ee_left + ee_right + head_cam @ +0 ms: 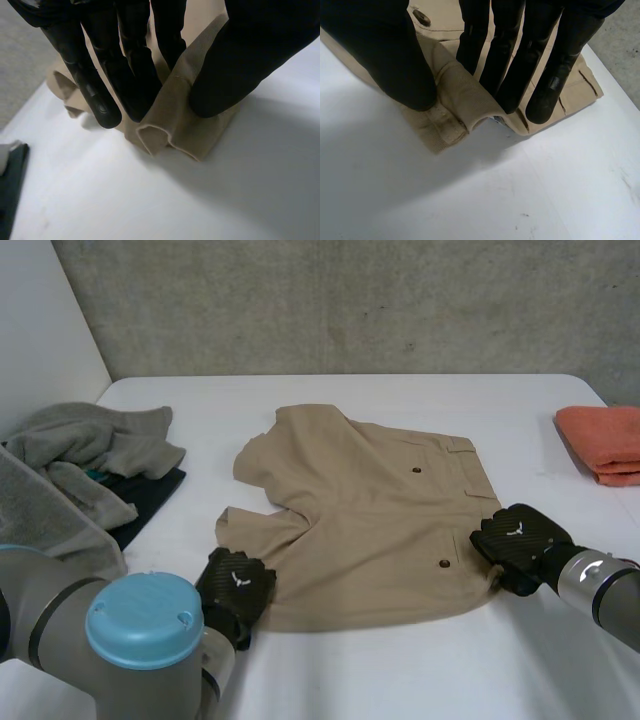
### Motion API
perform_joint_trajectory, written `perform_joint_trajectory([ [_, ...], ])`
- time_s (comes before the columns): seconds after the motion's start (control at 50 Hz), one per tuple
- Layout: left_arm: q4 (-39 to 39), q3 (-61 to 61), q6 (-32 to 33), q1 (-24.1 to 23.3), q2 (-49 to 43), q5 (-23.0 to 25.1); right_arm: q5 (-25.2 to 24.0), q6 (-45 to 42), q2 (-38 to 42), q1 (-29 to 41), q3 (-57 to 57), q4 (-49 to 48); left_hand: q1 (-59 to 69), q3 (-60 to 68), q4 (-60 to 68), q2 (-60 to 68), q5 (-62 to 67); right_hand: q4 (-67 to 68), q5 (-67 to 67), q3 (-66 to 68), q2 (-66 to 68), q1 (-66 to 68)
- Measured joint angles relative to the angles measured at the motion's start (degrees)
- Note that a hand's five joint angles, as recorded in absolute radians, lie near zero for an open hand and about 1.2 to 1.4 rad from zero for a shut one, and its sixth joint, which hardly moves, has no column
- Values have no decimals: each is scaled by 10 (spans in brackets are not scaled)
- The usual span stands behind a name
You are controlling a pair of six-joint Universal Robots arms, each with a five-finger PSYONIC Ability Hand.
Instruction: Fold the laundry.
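Head view: tan shorts [370,530] lie spread flat on the white table [400,680], about midway across it.
Look of the shorts: plain beige weave, mostly smooth, with 2 dark buttons [416,470] on the upper face and stitched pocket lines beside them.
Long axis: runs side to side across the table; the waistband points to the robot's right and the 2 legs to its left, one leg on the far side, one on the near side.
Left hand [235,590]: at the near corner of the shorts' near leg hem.
Left wrist view: the left hand [125,60] has straight fingers on one side of the hem and the thumb on the other, pinching a raised fold of the shorts [170,125] between them.
Right hand [515,540]: at the near corner of the waistband.
Right wrist view: the right hand [520,50] clamps the waistband edge of the shorts [465,100] between thumb and fingers, lifting it just off the table.
Left of the shorts: a heap of grey cloth [90,455] over a dark cloth [150,500], well apart from the legs.
Right of the shorts: a folded orange towel [605,440], well apart from the waistband.
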Motion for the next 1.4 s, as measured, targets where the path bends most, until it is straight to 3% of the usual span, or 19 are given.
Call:
perform_joint_trajectory([
  [0.16, 28, 14, 15, 0, 16, -23, 3, 12, -12, 2, -8, 2, 0, 4, 4, 3, 0, 4, 14, 2, 0, 6],
  [0.32, 18, 49, 30, 2, 71, -27, 17, 41, -74, 6, -40, 26, 0, 6, 6, 5, 0, 4, 20, 2, 0, 13],
  [0.5, -18, 137, 47, 7, 250, -22, 18, 108, -206, 4, -221, 146, 0, 7, 6, 5, 0, 4, 25, 8, 0, 13],
  [0.6, -18, 218, 49, 9, 317, -20, 16, 199, -231, 4, -351, 165, 0, 8, 6, 6, 0, 4, 27, 8, 0, 13],
  [0.72, -17, 297, 50, 11, 337, -14, 11, 276, -230, 1, -439, 167, 0, 8, 6, 6, 0, 4, 32, 8, 0, 13],
  [0.92, -16, 430, 52, 41, 218, 34, 32, 331, -129, 27, -530, 163, 0, 8, 6, 6, 0, 6, 32, 8, 0, 21],
  [1.1, -10, 515, 62, 70, -27, 61, 116, 322, 60, 84, -565, 144, 0, 8, 6, 6, 0, 6, 32, 8, 0, 22],
  [1.12, -3, 540, 73, 73, -83, 62, 136, 318, 99, 92, -569, 124, 0, 9, 6, 6, 0, 6, 32, 8, 0, 25],
  [1.26, 47, 660, 133, 81, -248, 62, 223, 307, 202, 110, -589, 2, -37, -20, -23, -22, -28, 5, 32, 7, -1, 23],
  [1.28, 73, 698, 146, 83, -286, 61, 248, 305, 228, 114, -596, -50, -151, -135, -139, -139, -142, -127, -87, -135, -139, -84],
  [1.32, 107, 734, 153, 84, -318, 60, 265, 304, 251, 118, -601, -100, -397, -336, -346, -356, -347, -292, -248, -291, -310, -247],
  [1.34, 121, 745, 154, 84, -328, 60, 269, 304, 258, 120, -603, -114, -493, -438, -450, -448, -447, -292, -248, -291, -310, -247],
  [1.36, 144, 760, 154, 84, -339, 59, 272, 303, 267, 122, -605, -133, -538, -507, -519, -517, -507, -426, -382, -425, -445, -359],
  [1.38, 160, 767, 153, 83, -344, 58, 275, 303, 275, 124, -608, -147, -547, -540, -550, -547, -533, -426, -382, -425, -445, -359],
  [1.4, 174, 773, 152, 82, -347, 57, 275, 303, 278, 126, -609, -152, -547, -554, -563, -561, -541, -527, -481, -529, -532, -414],
])
